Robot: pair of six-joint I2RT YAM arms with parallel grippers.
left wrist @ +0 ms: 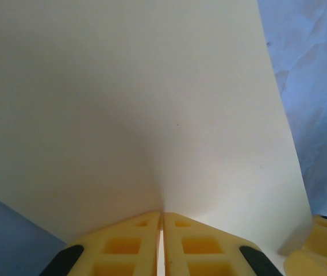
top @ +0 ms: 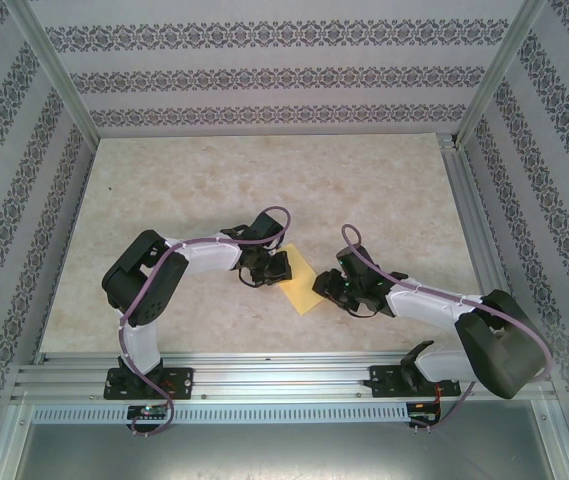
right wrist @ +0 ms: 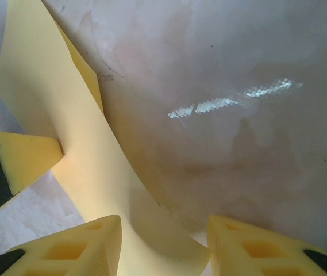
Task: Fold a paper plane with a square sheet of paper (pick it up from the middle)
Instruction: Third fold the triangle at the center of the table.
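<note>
A beige, marbled tabletop (top: 214,180) forms the floor of an enclosure. The back wall (top: 264,75) and both side walls carry pale wallpaper with bands of dark floral ornament. Slim aluminium posts (top: 56,75) slant up from the rear corners. Ribbed aluminium rails (top: 284,372) run along the near edge, with a dull grey metal sheet (top: 264,450) below them. In the right wrist view, a bright streak of reflected light (right wrist: 232,99) lies on the glossy surface.

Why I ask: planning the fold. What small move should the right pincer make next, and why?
Probably close the right pincer on the square sheet of paper: its edge lies between the parted fingers, while the left pincer is shut on it.
</note>
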